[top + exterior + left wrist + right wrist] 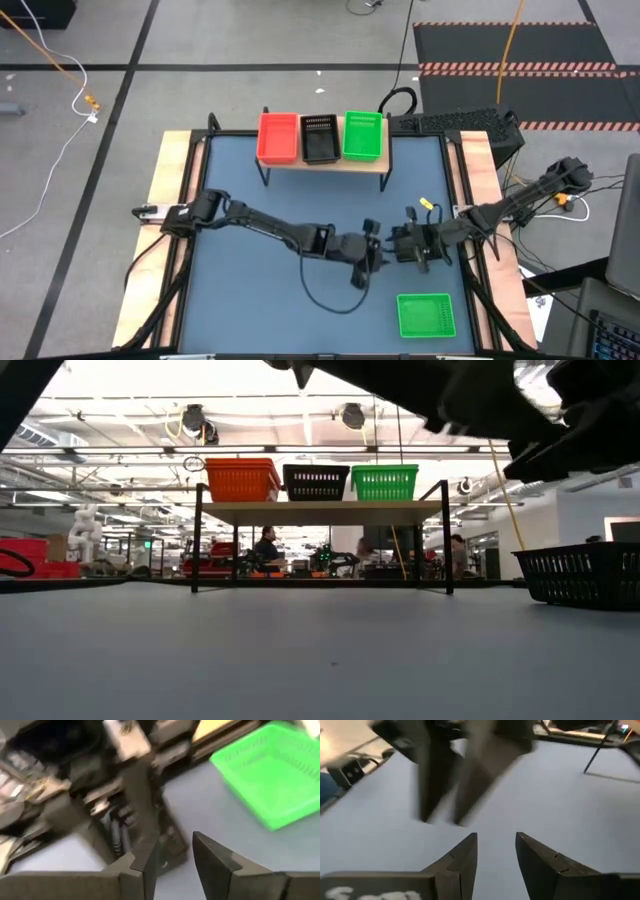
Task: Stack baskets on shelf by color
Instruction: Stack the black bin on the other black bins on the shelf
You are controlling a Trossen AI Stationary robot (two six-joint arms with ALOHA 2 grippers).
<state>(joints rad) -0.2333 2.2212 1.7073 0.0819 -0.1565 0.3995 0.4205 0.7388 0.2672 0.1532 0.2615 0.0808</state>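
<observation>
Blue table (pixel 250 290): both grippers, left (pixel 370 250) and right (pixel 400 243), meet mid-table, jaws parted, empty; green basket (pixel 426 315) nearby.

A slate-blue counter (pixel 300 200) edged in pale wood is seen at the centre of the high view. On the light-wood shelf (pixel 322 162) with black legs, near the upper middle of the frame, a red basket (pixel 278 137), a black basket (pixel 319 137) and a bright green basket (pixel 363 136) are shown, all with a fine mesh pattern. Another green basket (pixel 426 315) is seen at the lower right. Both arms are dark, as are the left pincer (pixel 172 860) and right pincer (pixel 496 855). The floor is grey, with an orange cable at the upper left.
</observation>
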